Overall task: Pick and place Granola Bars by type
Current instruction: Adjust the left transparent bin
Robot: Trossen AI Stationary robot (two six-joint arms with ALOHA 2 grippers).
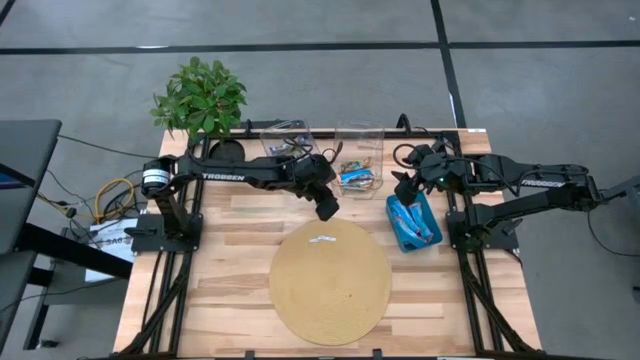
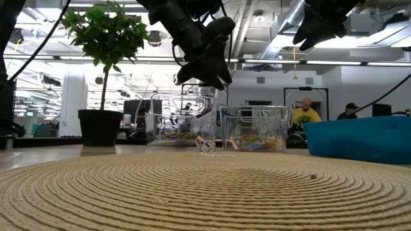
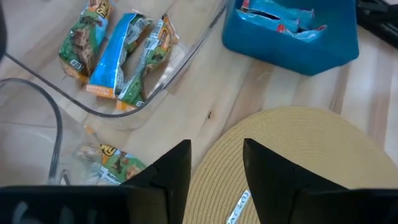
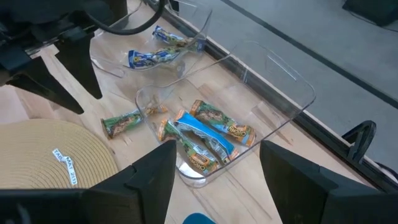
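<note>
Overhead view. The left gripper [image 1: 327, 209] hung above centre frame, over bare table just above the upper rim of the round woven mat [image 1: 330, 283]; its fingers [image 3: 171, 171] stood apart with nothing between them. The right gripper [image 1: 404, 191] waited at right of centre, above the teal tray [image 1: 414, 222], its fingers [image 4: 152, 174] likewise spread and empty. Granola Bars [image 1: 356, 175] lay in the right-hand clear bin [image 1: 360, 150] near the top centre; further bars lay in the left-hand clear bin [image 1: 287, 140] and blue ones in the tray. One green-wrapped bar [image 4: 127, 122] lay loose on the table between the bins and the mat. A potted plant [image 1: 200, 100] stood at upper left.
</note>
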